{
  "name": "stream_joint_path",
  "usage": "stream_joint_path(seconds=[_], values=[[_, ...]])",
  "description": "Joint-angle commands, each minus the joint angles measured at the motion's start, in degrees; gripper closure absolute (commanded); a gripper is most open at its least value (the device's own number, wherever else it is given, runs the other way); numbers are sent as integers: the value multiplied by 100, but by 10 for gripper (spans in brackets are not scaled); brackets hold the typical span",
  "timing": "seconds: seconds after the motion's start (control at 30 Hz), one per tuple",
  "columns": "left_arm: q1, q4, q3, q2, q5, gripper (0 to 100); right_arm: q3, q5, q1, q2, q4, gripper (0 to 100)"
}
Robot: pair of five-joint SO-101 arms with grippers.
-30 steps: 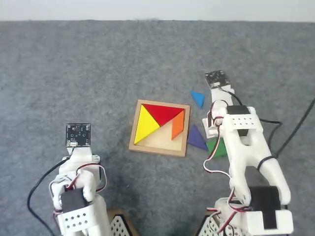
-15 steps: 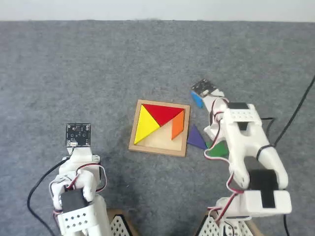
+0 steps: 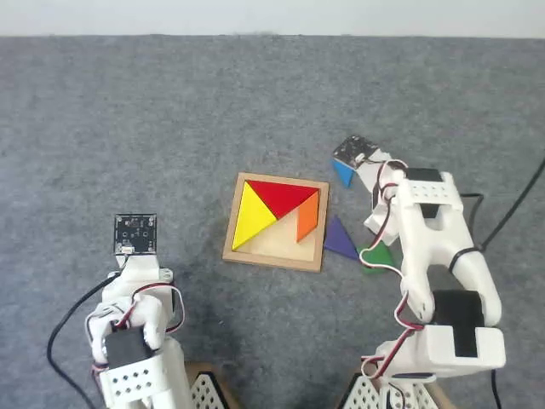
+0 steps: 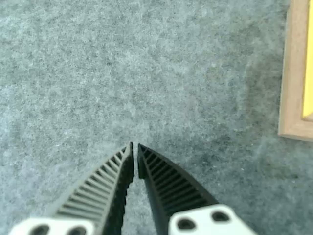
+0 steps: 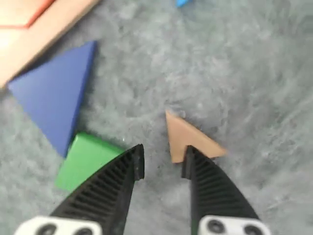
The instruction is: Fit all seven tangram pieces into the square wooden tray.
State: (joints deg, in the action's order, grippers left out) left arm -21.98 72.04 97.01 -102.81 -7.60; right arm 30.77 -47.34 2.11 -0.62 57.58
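Hovering by tan triangle (image 5: 188, 139), R fingers (image 5: 122, 181) spread, L fingers (image 4: 112, 181) pressed together, tray (image 4: 291, 73) edge nearby

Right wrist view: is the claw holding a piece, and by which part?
Nothing is held. The right claw is open, with the tan triangle lying loose at one tip, not gripped.

Grey felt tabletop (image 3: 128, 111), pale wall strip (image 3: 272, 17) beyond, black cable (image 3: 519, 211).
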Motion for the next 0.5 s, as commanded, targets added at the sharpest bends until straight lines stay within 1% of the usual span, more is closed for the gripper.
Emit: stream_joint_path(seconds=[0.0, 0.13, 0.23, 0.33, 0.47], values=[[-18, 26, -48, -105, -53, 985, -756, -730, -48, 365, 637, 771], [-18, 26, -48, -105, -53, 985, -1196, -1310, -84, 145, 927, 721], [-18, 26, -48, -105, -53, 985, -1530, -1776, -215, -391, 1165, 719], [-18, 26, -48, -105, -53, 985, -1802, -1916, -277, -980, 1253, 723], [-18, 26, -48, -105, -53, 985, -1820, -2119, -268, -1481, 1200, 748]])
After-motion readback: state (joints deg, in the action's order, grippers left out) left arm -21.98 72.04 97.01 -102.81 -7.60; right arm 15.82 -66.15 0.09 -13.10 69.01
